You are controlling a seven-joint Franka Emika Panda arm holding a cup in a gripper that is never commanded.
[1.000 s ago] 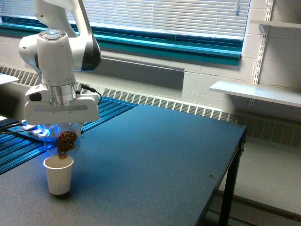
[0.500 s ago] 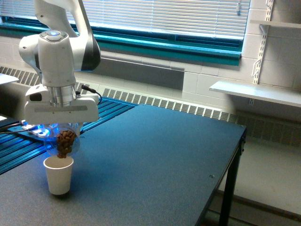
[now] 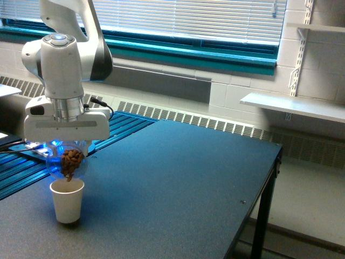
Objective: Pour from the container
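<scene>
dark bench (image 3: 178,183) is filling most of the exterior view, bare apart from one white paper cup (image 3: 67,200) standing upright near the front corner on the exterior view's left. just above its rim the container (image 3: 66,160) is hanging tipped mouth-down, clear walls showing a clump of brown pieces (image 3: 70,162) gathering toward the low end, the lowest ones right at the cup's opening. the hand (image 3: 66,144) is gripping the container from above, jaws closed on it, arm rising behind. farther back: blue slatted rack (image 3: 32,162) beside the bench, radiator grille, window blinds (image 3: 188,19), white wall shelf (image 3: 294,105) on the exterior view's right.

risk, as judged: the container's mouth looks to be sitting roughly over the middle of the cup's opening, but pieces releasing in a clump could be striking the rim and scattering onto the bench. a light cup could also be tipping if the container touches it.
</scene>
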